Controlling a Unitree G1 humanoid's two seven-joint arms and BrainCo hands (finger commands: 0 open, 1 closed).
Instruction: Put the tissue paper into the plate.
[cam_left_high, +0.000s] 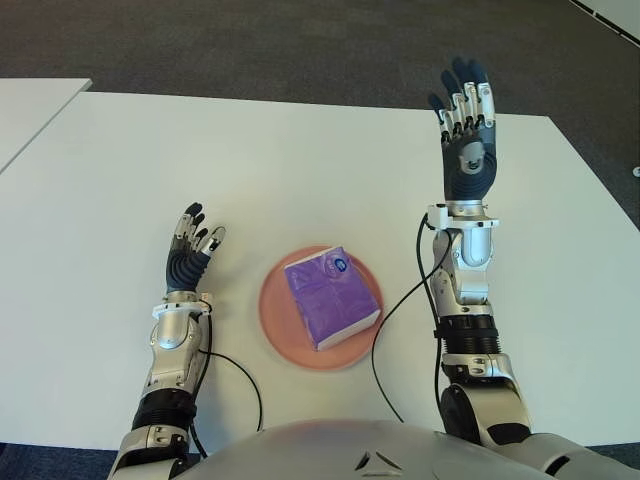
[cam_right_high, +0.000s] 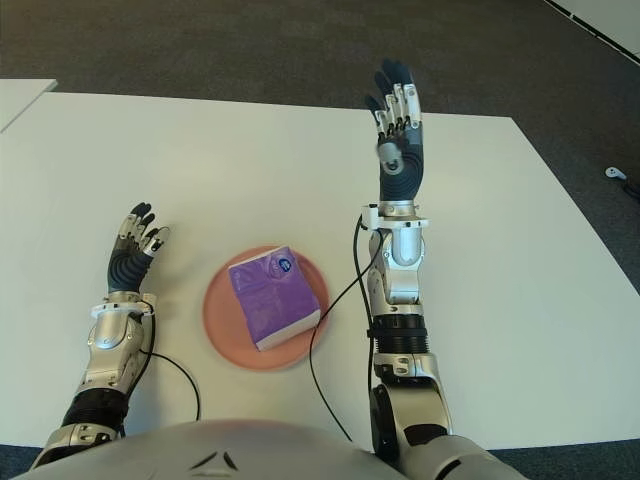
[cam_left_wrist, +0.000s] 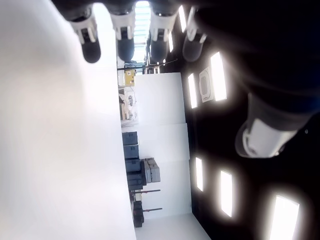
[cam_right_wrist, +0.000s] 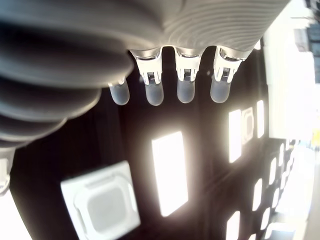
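Table (cam_left_high: 300, 150) fills the frame; plate (cam_left_high: 285, 335) lower centre, tissue pack (cam_left_high: 330, 300) lying inside. Right hand (cam_left_high: 465, 130), upper right, spread wide and empty; left hand (cam_left_high: 190, 250), left of plate, likewise relaxed. Best kept clear of the plate.

Even bright light; ceiling lights (cam_right_wrist: 169, 172) glare in wrist views.

Both eye views look down on the same white table (cam_left_high: 300, 170); wrist views face ceiling lights.
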